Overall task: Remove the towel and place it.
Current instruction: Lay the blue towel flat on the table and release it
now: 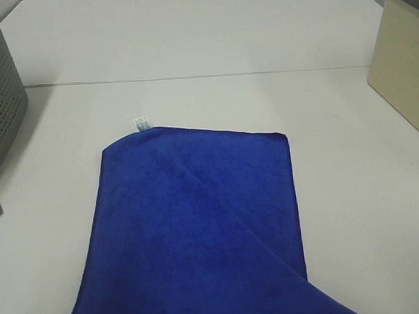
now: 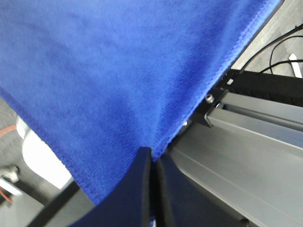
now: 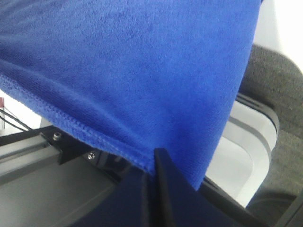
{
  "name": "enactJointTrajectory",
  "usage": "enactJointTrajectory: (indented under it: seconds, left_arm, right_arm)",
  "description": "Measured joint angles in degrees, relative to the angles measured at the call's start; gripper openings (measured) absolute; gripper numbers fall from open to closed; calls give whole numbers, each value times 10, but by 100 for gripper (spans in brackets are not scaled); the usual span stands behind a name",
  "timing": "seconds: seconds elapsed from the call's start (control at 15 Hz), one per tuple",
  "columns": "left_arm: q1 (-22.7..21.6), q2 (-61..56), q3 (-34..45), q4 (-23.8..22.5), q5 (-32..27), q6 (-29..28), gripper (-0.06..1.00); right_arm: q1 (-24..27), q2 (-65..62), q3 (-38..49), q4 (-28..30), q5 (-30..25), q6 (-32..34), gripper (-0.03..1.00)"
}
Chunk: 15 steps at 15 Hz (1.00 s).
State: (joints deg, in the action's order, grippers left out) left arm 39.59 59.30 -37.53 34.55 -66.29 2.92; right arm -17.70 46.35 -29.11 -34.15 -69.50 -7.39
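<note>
The royal-blue towel (image 1: 199, 227) lies spread on the white table (image 1: 207, 101) and runs off the near edge of the exterior view; its small white tag (image 1: 141, 123) is at the far left corner. Neither gripper shows in the exterior view. In the left wrist view my left gripper (image 2: 152, 158) is shut on the towel's hem (image 2: 118, 94), the cloth stretched away from the closed black fingers. In the right wrist view my right gripper (image 3: 152, 161) is likewise shut on the towel's stitched edge (image 3: 132, 71).
A grey perforated basket (image 1: 2, 103) stands at the left edge of the table. A beige box (image 1: 404, 65) stands at the far right. The wrist views show the table's metal frame (image 2: 246, 142) and floor below the near edge.
</note>
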Motion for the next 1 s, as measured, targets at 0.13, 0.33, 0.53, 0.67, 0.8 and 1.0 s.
enactJointTrajectory:
  seconds: [0.13,0.33,0.53,0.67,0.8,1.0]
  left_arm:
    - [0,18,14,6,7,1,0]
    - [0,86,21,13,17,5,0]
    - [0,151,21,14,20,15,0]
    - [0,210,21,15,29,33,0]
    - [0,248,19,18,36,45,0]
    - [0,269,17,18,37,48,0]
  right_arm:
    - [0,12,9,3,0,1,1]
    - [0,70,16,15,1,5,1]
    - [0,132,17,19,3,5,1]
    - [0,184,17,20,4,5,1]
    - [0,219,17,22,5,5,1]
    - [0,262,17,22,7,5,1]
